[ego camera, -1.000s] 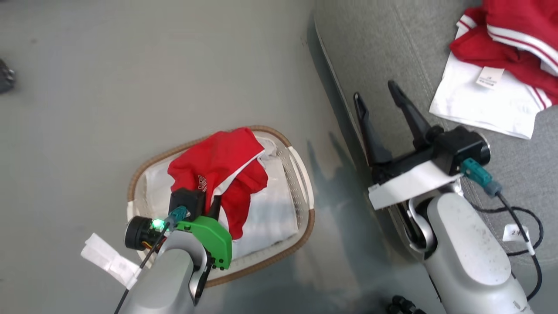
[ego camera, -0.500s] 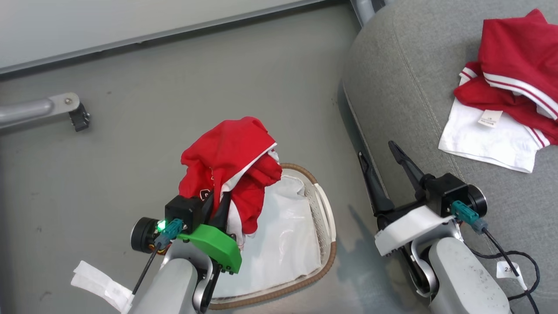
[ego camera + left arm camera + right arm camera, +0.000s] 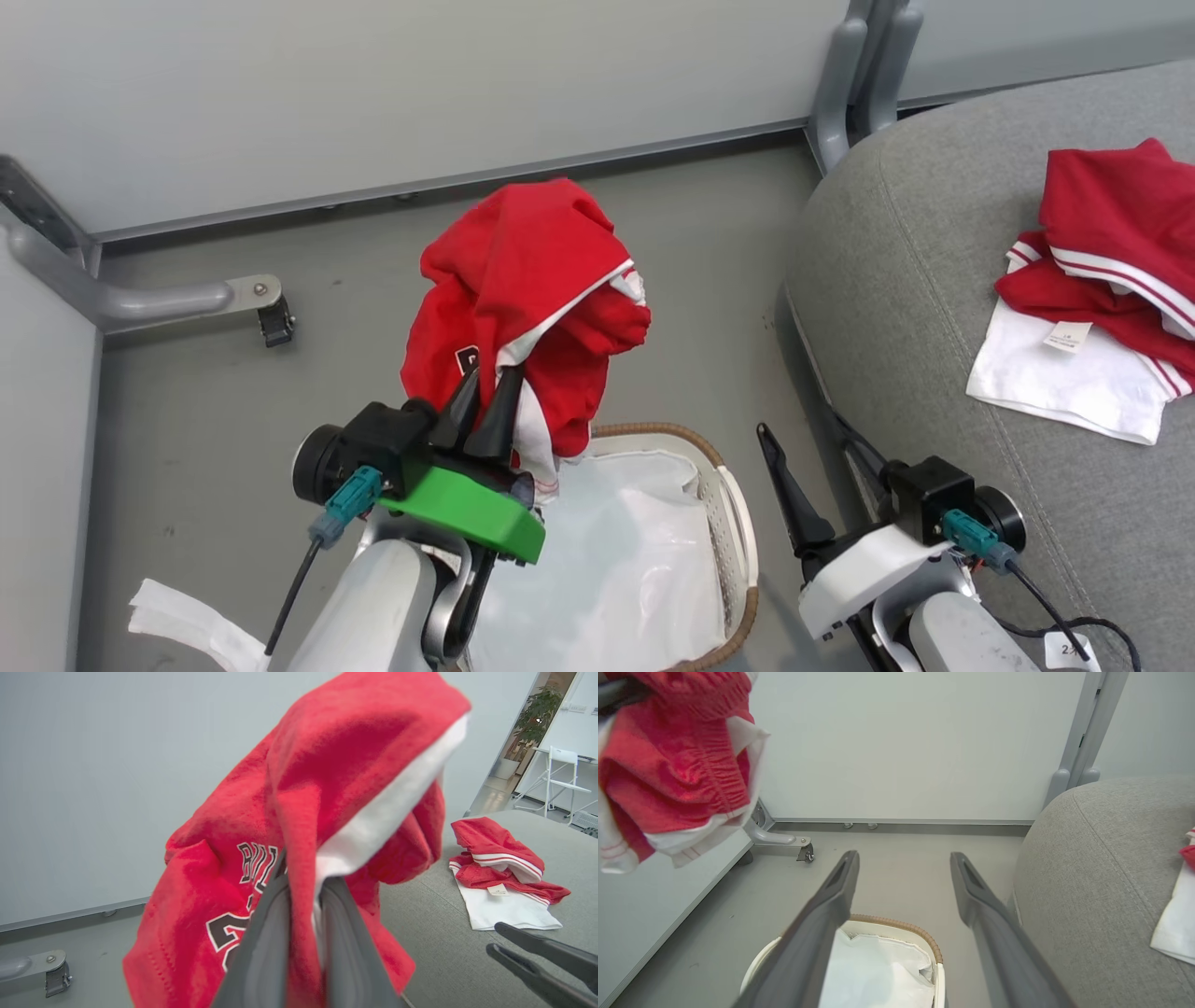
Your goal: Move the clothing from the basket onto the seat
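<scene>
The left gripper pinches a red garment. Its two fingers are pressed close together on a fold where red cloth meets a white band. The garment hangs bunched over and around the fingertips. The left wrist view shows black-and-white lettering on its front. The right wrist view shows it high up, well above the basket.

The right gripper holds nothing, and its fingers are spread wide. It sits low, between the basket and the seat, and its fingers point toward the wall. In its wrist view the basket's brown rim lies just below and between the fingers.

The basket stands on the grey floor, near the seat's front edge. Its crumpled white liner lies open to view.

On the seat, to the robot's right, lies a pile of red and white clothing. A white panel spreads flat toward the seat's edge, and a small white tag lies on it. The pile is well apart from both grippers. A grey leg with a caster stands on the floor by the wall, on the robot's left.
</scene>
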Motion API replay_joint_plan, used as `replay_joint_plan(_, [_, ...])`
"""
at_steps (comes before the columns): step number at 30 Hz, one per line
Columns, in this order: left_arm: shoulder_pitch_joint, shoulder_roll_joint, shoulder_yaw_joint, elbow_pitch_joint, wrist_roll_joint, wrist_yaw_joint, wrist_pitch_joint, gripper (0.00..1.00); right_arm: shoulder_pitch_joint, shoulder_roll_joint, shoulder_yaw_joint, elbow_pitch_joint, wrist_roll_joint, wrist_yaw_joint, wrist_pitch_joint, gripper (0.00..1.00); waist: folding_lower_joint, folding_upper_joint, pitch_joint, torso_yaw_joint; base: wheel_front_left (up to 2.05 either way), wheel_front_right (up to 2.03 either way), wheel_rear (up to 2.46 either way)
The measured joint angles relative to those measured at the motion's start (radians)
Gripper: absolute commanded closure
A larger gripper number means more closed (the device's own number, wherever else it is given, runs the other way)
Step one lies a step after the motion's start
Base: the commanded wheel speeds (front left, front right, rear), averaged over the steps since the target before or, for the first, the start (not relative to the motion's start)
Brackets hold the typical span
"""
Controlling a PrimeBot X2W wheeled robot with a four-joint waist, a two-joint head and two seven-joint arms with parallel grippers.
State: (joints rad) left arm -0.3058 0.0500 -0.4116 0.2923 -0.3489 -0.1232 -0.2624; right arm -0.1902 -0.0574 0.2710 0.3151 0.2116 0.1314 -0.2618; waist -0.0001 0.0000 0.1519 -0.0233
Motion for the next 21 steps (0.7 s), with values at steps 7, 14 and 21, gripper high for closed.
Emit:
replay_joint_plan(7, [0.009, 0.000, -0.008, -0.046, -0.009, 0.001, 0.000, 1.00, 0.021, 0.001, 0.073, 0.003, -0.001, 0.000, 0.000, 0.00, 0.0000, 0.0000, -0.055, 0.014, 0.00, 0.00, 0.00])
replay_joint_plan(14, [0.014, 0.000, -0.028, -0.051, -0.019, 0.005, 0.000, 1.00, -0.042, -0.029, 0.256, -0.020, 0.009, 0.000, 0.000, 0.00, 0.0000, 0.0000, -0.068, 0.017, 0.00, 0.00, 0.00])
replay_joint_plan(21, [0.015, 0.000, -0.062, -0.040, -0.032, 0.009, 0.000, 1.00, -0.150, -0.028, 0.364, -0.015, 0.044, 0.000, 0.000, 0.00, 0.0000, 0.0000, -0.061, 0.026, 0.00, 0.00, 0.00])
